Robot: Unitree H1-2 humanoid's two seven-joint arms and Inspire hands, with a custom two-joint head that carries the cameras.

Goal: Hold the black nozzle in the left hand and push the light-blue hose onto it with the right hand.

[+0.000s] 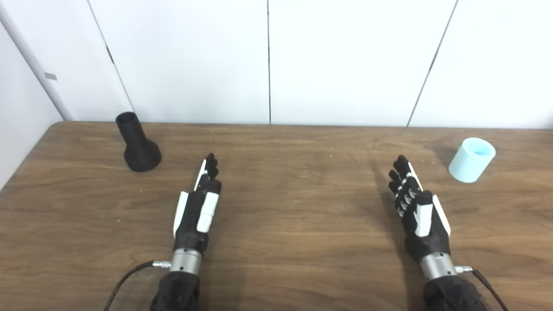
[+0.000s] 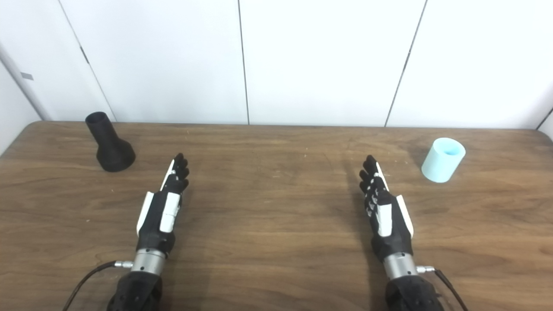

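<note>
From the left eye view, the black nozzle stands on its wide base at the far left of the wooden counter, narrow mouth up. The left hand lies stretched out, fingers straight and together, holding nothing, well apart from the nozzle.

From the right eye view, the light-blue hose, a short tube, stands upright at the far right. The right hand is likewise extended flat and empty, near the hose but not touching it.
</note>
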